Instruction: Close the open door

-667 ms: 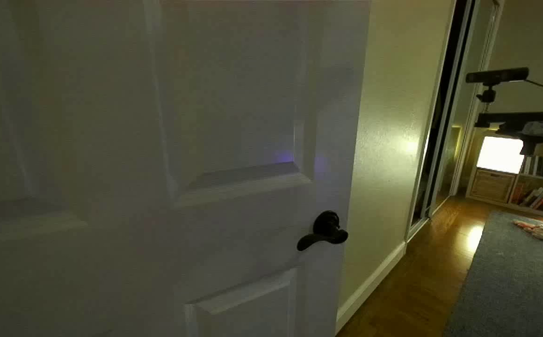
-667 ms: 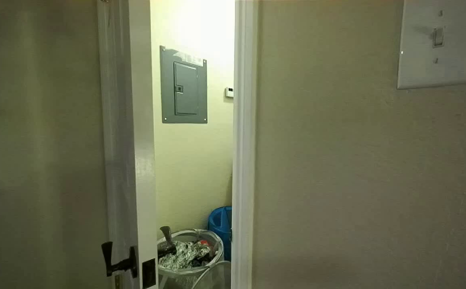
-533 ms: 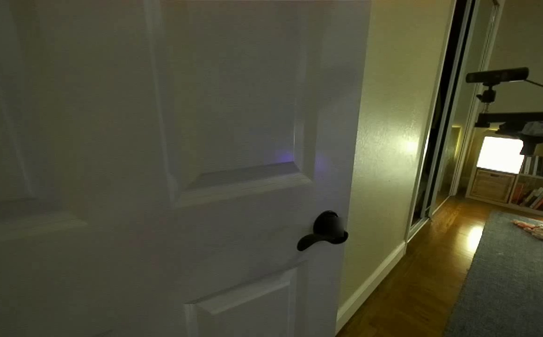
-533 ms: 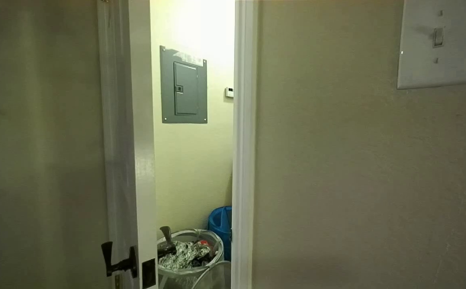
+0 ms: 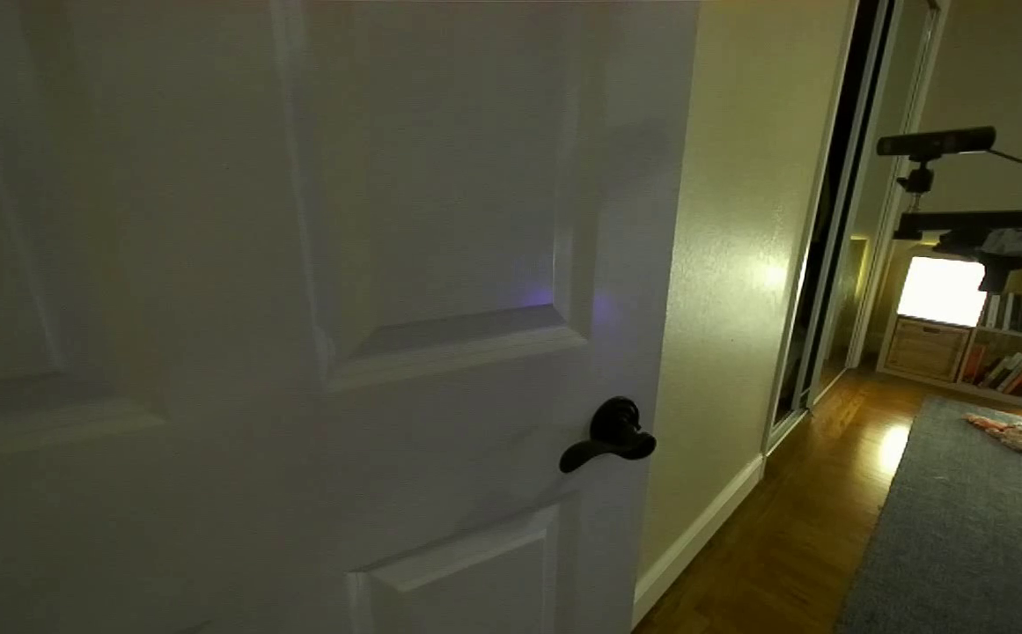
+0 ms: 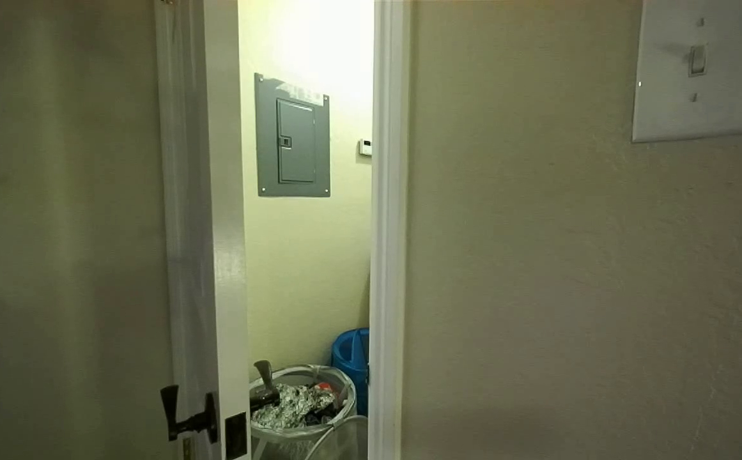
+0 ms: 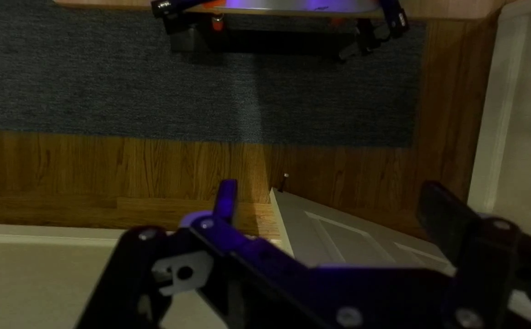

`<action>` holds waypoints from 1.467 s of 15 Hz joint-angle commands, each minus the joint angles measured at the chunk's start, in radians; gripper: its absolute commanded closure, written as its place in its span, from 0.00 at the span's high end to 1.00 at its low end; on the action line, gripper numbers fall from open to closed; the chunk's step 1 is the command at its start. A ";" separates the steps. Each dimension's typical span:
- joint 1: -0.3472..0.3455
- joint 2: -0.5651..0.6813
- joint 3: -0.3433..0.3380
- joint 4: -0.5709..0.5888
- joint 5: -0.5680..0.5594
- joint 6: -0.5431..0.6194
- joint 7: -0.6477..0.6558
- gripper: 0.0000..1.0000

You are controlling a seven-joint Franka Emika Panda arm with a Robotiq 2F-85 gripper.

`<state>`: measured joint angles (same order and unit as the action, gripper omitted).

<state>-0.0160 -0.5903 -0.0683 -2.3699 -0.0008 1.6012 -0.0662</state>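
Note:
The large white panelled door fills the left of an exterior view, with its black lever handle near the free edge. In an exterior view the door's edge stands apart from the white door frame, so the door is ajar. Its handle and latch plate show at the bottom. In the wrist view my gripper is open and empty, fingers wide apart. The door shows beyond and between the fingers, with its free edge nearer the left finger. My gripper is outside both exterior views.
Through the gap are a bin holding foil, a blue bin and a grey wall panel. A grey rug lies on the wooden floor. A mounted camera and bookshelf stand at right.

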 commanded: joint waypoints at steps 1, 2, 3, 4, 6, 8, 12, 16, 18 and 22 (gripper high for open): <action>-0.012 0.012 0.051 -0.047 -0.005 0.089 0.097 1.00; -0.008 0.017 0.069 -0.062 -0.003 0.126 0.127 1.00; -0.005 0.026 0.092 -0.075 -0.006 0.163 0.165 1.00; -0.001 0.035 0.111 -0.088 -0.002 0.204 0.197 1.00; 0.002 0.058 0.160 -0.118 -0.012 0.317 0.279 1.00; 0.009 0.094 0.201 -0.132 -0.011 0.429 0.346 1.00; 0.008 0.179 0.261 -0.113 -0.034 0.641 0.439 1.00; -0.005 0.262 0.280 -0.049 -0.082 0.789 0.482 1.00; -0.008 0.298 0.277 -0.010 -0.104 0.841 0.494 1.00; -0.004 0.387 0.273 0.090 -0.149 0.903 0.499 0.72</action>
<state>-0.0158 -0.2740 0.2038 -2.3531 -0.1051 2.4632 0.4014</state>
